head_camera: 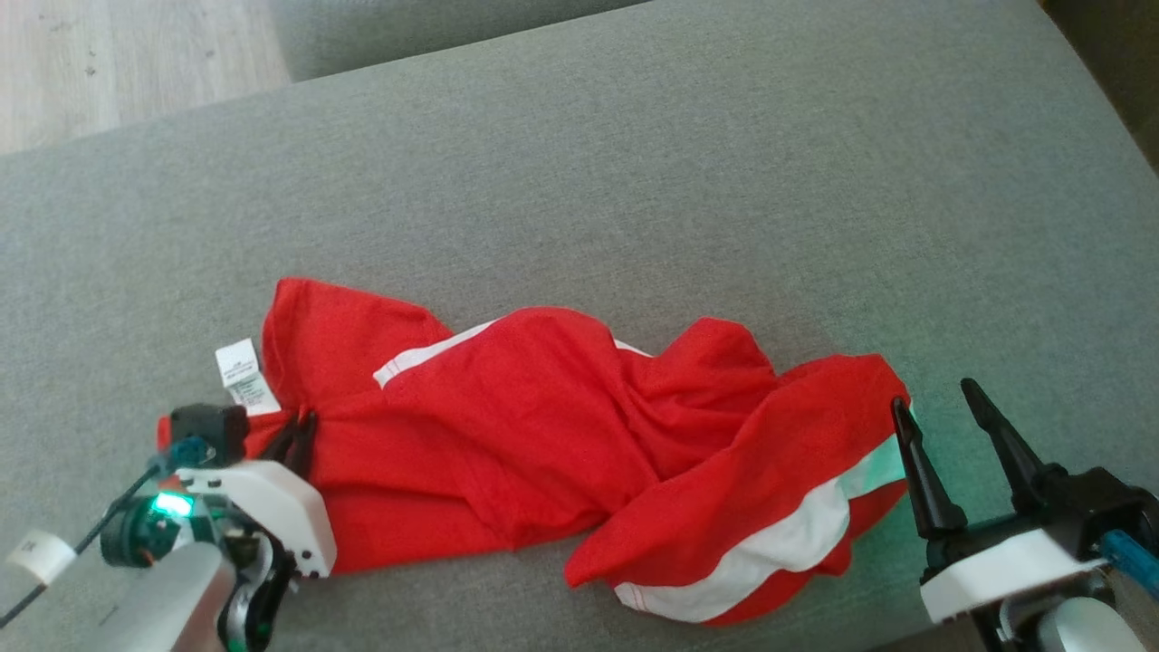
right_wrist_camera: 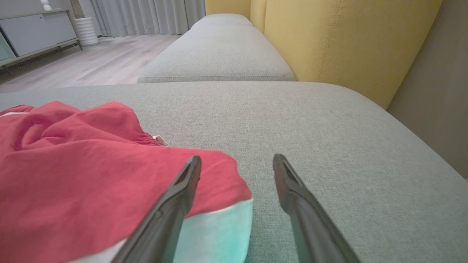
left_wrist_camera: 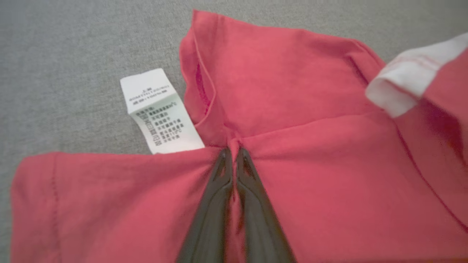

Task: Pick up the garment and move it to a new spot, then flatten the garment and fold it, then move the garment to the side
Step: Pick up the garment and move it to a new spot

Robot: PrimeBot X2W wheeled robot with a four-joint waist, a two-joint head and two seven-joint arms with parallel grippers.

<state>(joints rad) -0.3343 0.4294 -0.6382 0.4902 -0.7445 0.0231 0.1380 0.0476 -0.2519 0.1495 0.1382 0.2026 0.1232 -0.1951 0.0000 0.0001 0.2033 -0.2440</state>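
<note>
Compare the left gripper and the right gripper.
The left gripper is shut on a fold of the red garment; the right gripper is open, holding nothing. The left sits by the care label; the right at the white-banded end. Both have dark fingers.

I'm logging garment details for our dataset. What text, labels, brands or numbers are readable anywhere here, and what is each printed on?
Care label sewn to the red garment: rows of small dark print, too blurred to quote.
White tag at the head view's lower left: a faint dark mark, too small to read.
No other text, brand or number is legible.
</note>
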